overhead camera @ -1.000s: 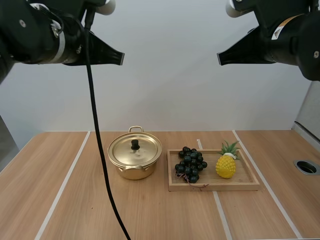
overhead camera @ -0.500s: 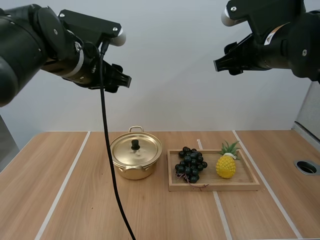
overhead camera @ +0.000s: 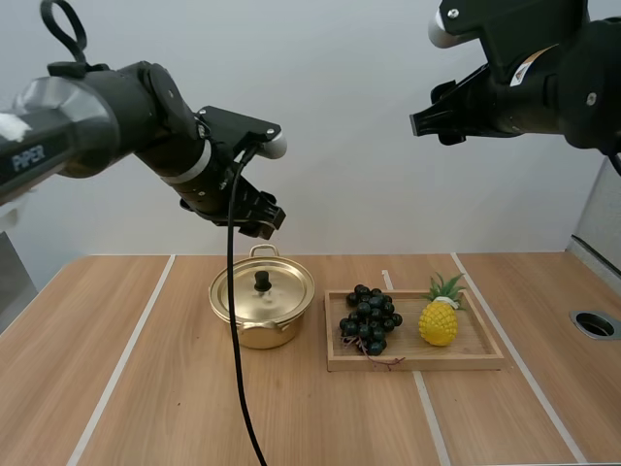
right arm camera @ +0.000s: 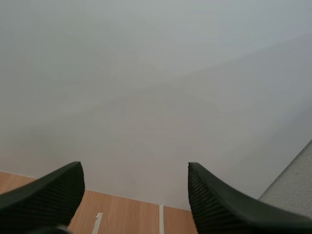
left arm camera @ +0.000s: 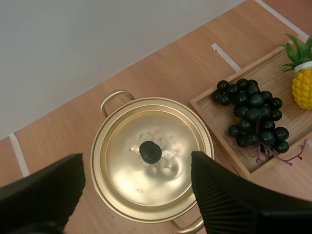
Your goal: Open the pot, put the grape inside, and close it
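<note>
Nothing is done yet. The pot [overhead camera: 254, 330] is shut by its lid [overhead camera: 279, 291], and the grapes [overhead camera: 369, 320] are left on the tray [overhead camera: 485, 361] beside it. The left gripper [overhead camera: 264, 221] is held spread wide and empty above the lid. The right gripper [overhead camera: 422, 123] is spread wide too, high up.

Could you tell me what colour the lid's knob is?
Black; the knob shows best in the left wrist view.

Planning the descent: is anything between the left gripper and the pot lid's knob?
Only air: the left wrist view shows the open left gripper above the knob.
</note>
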